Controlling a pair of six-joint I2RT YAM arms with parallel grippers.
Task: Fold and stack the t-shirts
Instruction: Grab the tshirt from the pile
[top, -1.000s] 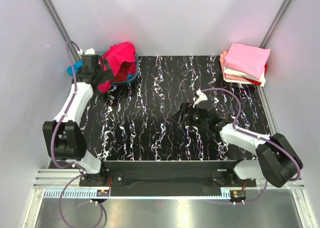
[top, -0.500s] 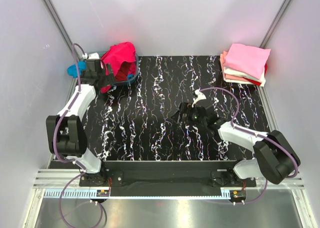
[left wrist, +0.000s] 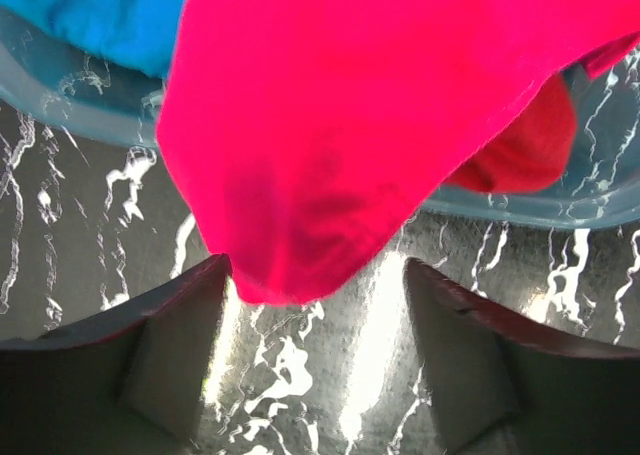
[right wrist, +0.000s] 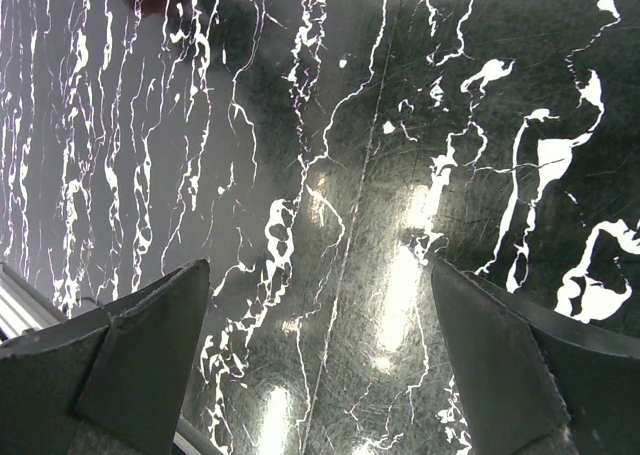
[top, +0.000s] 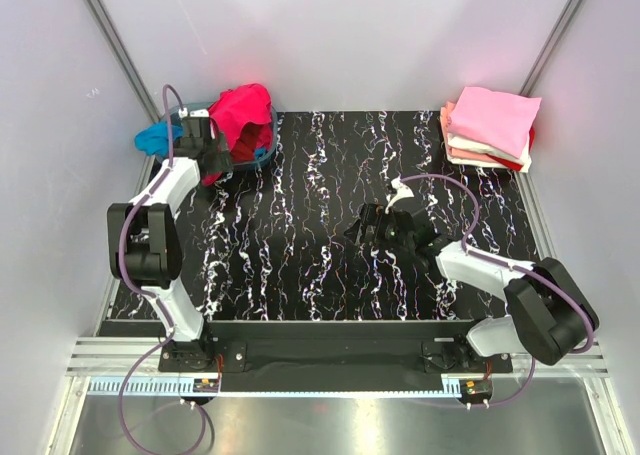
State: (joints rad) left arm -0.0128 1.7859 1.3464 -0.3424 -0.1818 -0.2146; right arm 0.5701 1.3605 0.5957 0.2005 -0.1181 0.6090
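Observation:
A bright pinkish-red t-shirt lies heaped in the clear blue-tinted tub at the back left, and a fold of it hangs over the near rim. My left gripper is open beside that fold. In the left wrist view the hanging fold dips between my open fingers without being held. A turquoise t-shirt and a dark red one also lie in the tub. My right gripper is open and empty over the bare tabletop.
A stack of folded t-shirts, pale pink on top with white and dark red below, sits at the back right corner. The black marbled table is walled by white panels on three sides.
My left arm has folded in and its gripper has come down to the hanging pinkish-red fold at the tub. My right gripper has barely moved.

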